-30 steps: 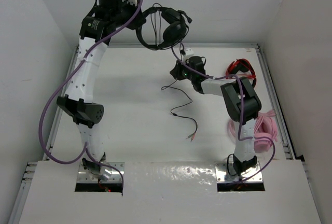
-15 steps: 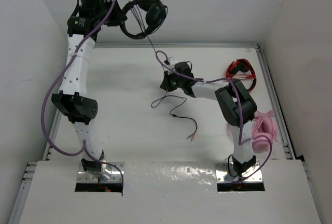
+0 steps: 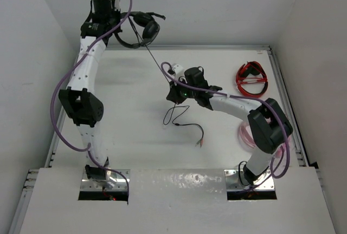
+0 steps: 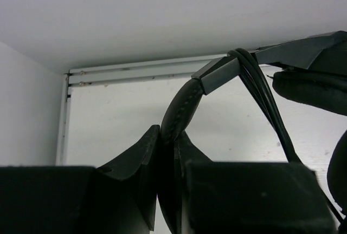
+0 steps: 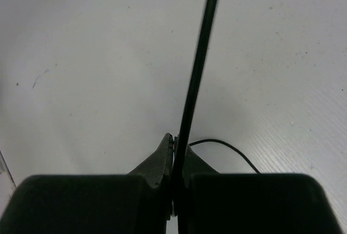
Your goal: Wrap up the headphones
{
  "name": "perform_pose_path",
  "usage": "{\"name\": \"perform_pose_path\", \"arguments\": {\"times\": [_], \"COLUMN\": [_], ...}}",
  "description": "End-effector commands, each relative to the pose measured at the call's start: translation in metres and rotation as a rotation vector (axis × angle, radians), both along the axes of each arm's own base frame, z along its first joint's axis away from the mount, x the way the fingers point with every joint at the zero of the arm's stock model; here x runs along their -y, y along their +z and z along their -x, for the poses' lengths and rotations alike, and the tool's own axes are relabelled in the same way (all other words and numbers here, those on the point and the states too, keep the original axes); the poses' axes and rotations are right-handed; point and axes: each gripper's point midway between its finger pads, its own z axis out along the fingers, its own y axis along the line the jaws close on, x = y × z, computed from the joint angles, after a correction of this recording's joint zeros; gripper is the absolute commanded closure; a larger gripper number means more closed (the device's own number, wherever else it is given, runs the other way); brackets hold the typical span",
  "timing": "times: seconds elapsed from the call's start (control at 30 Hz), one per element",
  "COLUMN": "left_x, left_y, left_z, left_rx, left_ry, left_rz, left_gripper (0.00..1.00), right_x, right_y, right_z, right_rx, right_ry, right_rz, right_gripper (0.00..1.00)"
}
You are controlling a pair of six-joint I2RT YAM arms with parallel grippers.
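Observation:
The black headphones (image 3: 142,28) hang in the air at the far left, held by their padded headband (image 4: 179,112) in my left gripper (image 3: 120,24), which is shut on it. Several turns of thin black cable (image 4: 260,85) lie around the headband. The cable (image 3: 155,60) runs taut down to my right gripper (image 3: 172,94), which is shut on it (image 5: 198,66) above the table's middle. The loose cable end (image 3: 187,125) trails on the table to the plug.
A red headset (image 3: 251,78) lies at the far right of the table. A pink headset (image 3: 244,135) lies at the right, mostly behind my right arm. White walls close the table's far side and both sides.
My left gripper has swung the headphones left and lower towards the back wall. My right gripper has moved left and nearer with the cable, and the right arm's elbow has swung to the right.

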Motion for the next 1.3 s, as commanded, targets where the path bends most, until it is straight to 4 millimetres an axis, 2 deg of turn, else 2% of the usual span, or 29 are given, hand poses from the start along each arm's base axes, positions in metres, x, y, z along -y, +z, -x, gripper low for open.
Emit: {"name": "perform_pose_path", "arguments": {"times": [0.0,0.1,0.27,0.33,0.43,0.5,0.53,0.57,0.6,0.63,0.67,0.7,0.73,0.77,0.8,0.83,0.87,0.9,0.93,1.0,1.03,1.07,1.1,1.13,1.17,1.27], "left_x": [-0.037,-0.033,-0.02,-0.013,0.003,0.005,0.01,0.006,0.006,0.015,0.014,0.025,0.027,0.029,0.031,0.039,0.048,0.063,0.073,0.094,0.113,0.124,0.138,0.145,0.155,0.187], "left_y": [0.056,0.037,0.004,-0.001,0.004,0.001,-0.003,-0.008,-0.022,-0.029,-0.038,-0.057,-0.067,-0.066,-0.066,-0.093,-0.08,-0.082,-0.076,-0.107,-0.105,-0.121,-0.129,-0.132,-0.131,-0.13], "left_z": [-0.018,-0.027,-0.037,-0.036,-0.032,-0.03,-0.029,-0.028,-0.028,-0.027,-0.025,-0.022,-0.018,-0.012,-0.011,0.0,0.01,0.017,0.03,0.059,0.075,0.091,0.108,0.119,0.131,0.167], "left_rx": [0.226,0.201,0.134,0.117,0.121,0.111,0.101,0.091,0.06,0.045,0.024,-0.016,-0.038,-0.036,-0.016,-0.063,-0.027,-0.021,-0.017,-0.113,-0.113,-0.151,-0.183,-0.201,-0.209,-0.279], "left_ry": [0.135,0.129,0.1,0.083,0.034,0.038,0.036,0.059,0.045,0.025,0.039,-0.007,-0.023,-0.03,-0.057,-0.113,-0.171,-0.243,-0.302,-0.46,-0.532,-0.607,-0.679,-0.72,-0.774,-0.882], "left_rz": [-0.081,-0.062,-0.017,0.029,0.083,0.041,0.014,-0.018,-0.066,-0.105,-0.158,-0.244,-0.288,-0.32,-0.363,-0.391,-0.392,-0.438,-0.457,-0.516,-0.531,-0.533,-0.548,-0.542,-0.521,-0.413], "left_gripper": [1.0,1.0,1.0,1.0,1.0,1.0,1.0,1.0,1.0,1.0,1.0,1.0,1.0,1.0,1.0,1.0,1.0,1.0,1.0,1.0,1.0,1.0,1.0,1.0,1.0,1.0], "right_x": [0.002,-0.008,-0.019,-0.023,-0.028,-0.033,-0.037,-0.04,-0.041,-0.039,-0.041,-0.034,-0.02,-0.011,0.004,0.029,0.05,0.067,0.084,0.109,0.127,0.138,0.146,0.153,0.17,0.183], "right_y": [-0.006,0.015,0.055,0.062,0.064,0.072,0.085,0.092,0.098,0.1,0.12,0.125,0.12,0.145,0.147,0.151,0.152,0.153,0.156,0.16,0.169,0.166,0.166,0.169,0.174,0.183], "right_z": [0.044,0.054,0.058,0.059,0.057,0.056,0.054,0.053,0.053,0.054,0.048,0.038,0.038,0.024,0.014,0.005,-0.006,-0.013,-0.015,-0.026,-0.033,-0.04,-0.047,-0.052,-0.06,-0.08], "right_rx": [-0.038,0.003,0.031,0.03,0.023,0.021,0.039,0.048,0.053,0.043,0.079,0.111,0.086,0.148,0.185,0.199,0.206,0.226,0.217,0.244,0.259,0.263,0.278,0.285,0.287,0.355], "right_ry": [0.11,0.157,0.215,0.235,0.228,0.229,0.235,0.243,0.247,0.247,0.243,0.2,0.166,0.111,0.07,-0.018,-0.07,-0.09,-0.113,-0.151,-0.213,-0.248,-0.277,-0.307,-0.361,-0.425], "right_rz": [0.088,0.081,0.037,0.024,0.003,-0.031,-0.054,-0.066,-0.073,-0.055,-0.059,-0.011,0.073,0.1,0.172,0.26,0.305,0.361,0.415,0.534,0.615,0.652,0.66,0.654,0.643,0.589], "right_gripper": [1.0,1.0,1.0,1.0,1.0,1.0,1.0,1.0,1.0,1.0,1.0,1.0,1.0,1.0,1.0,1.0,1.0,1.0,1.0,1.0,1.0,1.0,1.0,1.0,1.0,1.0]}}
